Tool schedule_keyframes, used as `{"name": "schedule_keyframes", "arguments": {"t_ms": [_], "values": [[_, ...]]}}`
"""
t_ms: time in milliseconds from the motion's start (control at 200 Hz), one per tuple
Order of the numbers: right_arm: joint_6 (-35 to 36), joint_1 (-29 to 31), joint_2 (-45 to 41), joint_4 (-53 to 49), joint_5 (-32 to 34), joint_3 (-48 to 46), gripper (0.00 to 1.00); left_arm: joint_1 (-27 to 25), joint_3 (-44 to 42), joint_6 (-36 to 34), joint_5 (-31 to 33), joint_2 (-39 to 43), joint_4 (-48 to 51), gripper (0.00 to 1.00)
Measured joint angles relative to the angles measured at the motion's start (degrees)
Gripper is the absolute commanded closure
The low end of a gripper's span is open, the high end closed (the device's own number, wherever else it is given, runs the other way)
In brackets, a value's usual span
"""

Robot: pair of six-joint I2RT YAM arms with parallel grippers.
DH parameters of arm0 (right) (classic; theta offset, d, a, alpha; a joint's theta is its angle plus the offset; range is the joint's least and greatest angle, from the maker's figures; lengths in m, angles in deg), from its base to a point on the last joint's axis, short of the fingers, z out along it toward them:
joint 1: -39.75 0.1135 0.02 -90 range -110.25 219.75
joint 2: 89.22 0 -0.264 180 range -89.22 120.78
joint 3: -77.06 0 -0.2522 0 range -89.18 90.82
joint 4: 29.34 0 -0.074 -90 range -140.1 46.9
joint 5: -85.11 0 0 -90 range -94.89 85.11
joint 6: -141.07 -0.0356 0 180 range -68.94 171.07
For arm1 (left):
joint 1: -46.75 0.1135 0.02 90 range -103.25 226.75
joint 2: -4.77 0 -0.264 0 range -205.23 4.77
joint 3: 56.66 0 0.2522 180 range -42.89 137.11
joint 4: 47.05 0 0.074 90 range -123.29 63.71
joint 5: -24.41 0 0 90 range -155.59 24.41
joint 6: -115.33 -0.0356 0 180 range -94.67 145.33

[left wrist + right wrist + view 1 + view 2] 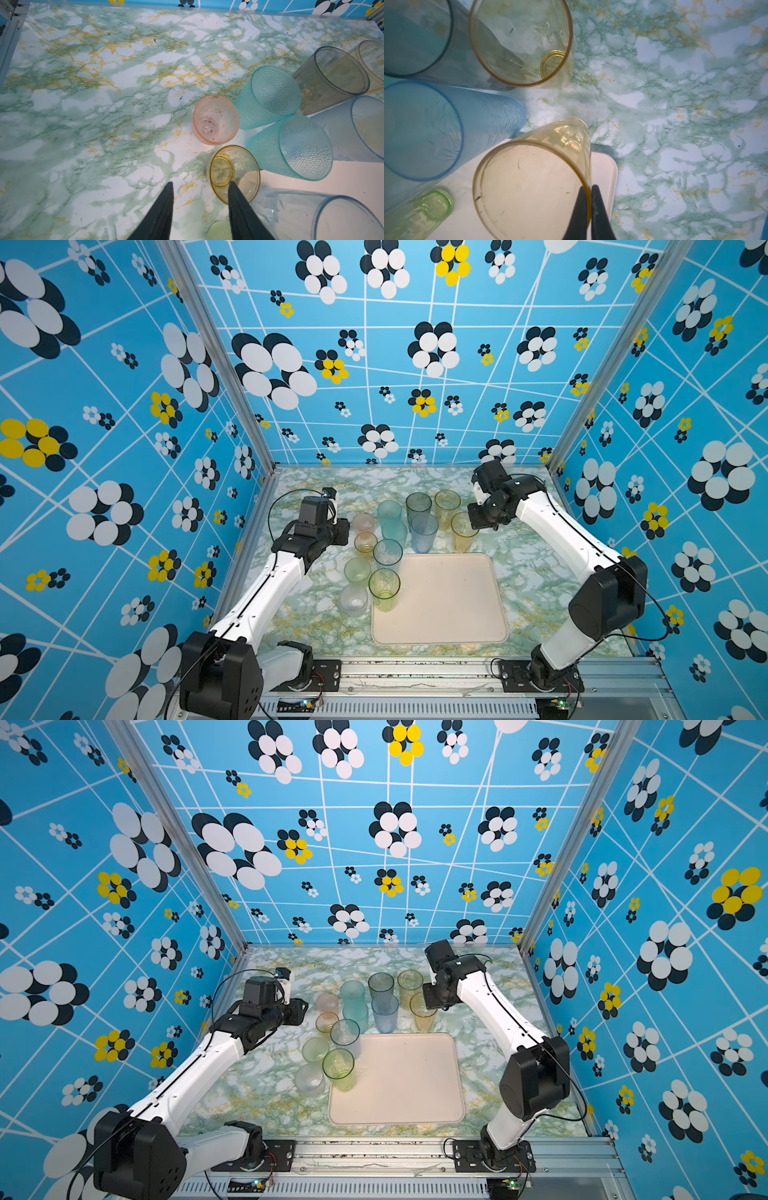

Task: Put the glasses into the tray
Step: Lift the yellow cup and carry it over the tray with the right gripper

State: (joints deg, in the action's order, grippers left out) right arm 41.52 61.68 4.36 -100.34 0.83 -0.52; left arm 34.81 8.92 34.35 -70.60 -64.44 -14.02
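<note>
Starting with both top views: seeing the tray (440,614) flat on the marble table (528,572), toward the front and bare over nearly all its surface; counting twelve glasses (395,531) bunched along the tray's far edge and down its left side; spotting the tall green glass (384,587) right at the left rim, seemingly just inside; finding the right gripper (476,528) down at the rim of the amber glass (462,533), just behind the tray's far edge; noticing the left arm (284,574) stretched in beside the short pink glass (364,521) and the short orange glass (365,541); on to the left wrist view: got the left gripper (200,184) with fingers apart and gripping nothing, one finger (238,201) overlapping the rim of the short orange glass (234,166), the other over bare table; catching the short pink glass (216,120) and two teal glasses (270,93) upright close by; then the right wrist view: seeing the right gripper (588,187) pinched together on the wall of the amber glass (529,187), one finger inside the rim, one outside; glimpsing a rounded corner of the tray (607,172) beside and through that glass; can't tell about contact with anything underneath; catching the blue glass (425,133), a second amber glass (519,41) and the tall green glass (421,214) close by.
</note>
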Motion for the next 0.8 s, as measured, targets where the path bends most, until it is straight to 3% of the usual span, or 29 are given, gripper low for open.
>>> {"name": "schedule_keyframes", "arguments": {"t_ms": [370,800], "values": [[1.66,2.27,-13.66,-5.16,0.22,-4.57,1.0,-0.13,0.0,0.68,-0.57,0.35,0.11,0.56],[-3.69,26.47,-20.59,-10.25,1.11,-12.96,1.0,-2.16,1.81,0.92,-0.48,5.29,3.78,0.56]]}}
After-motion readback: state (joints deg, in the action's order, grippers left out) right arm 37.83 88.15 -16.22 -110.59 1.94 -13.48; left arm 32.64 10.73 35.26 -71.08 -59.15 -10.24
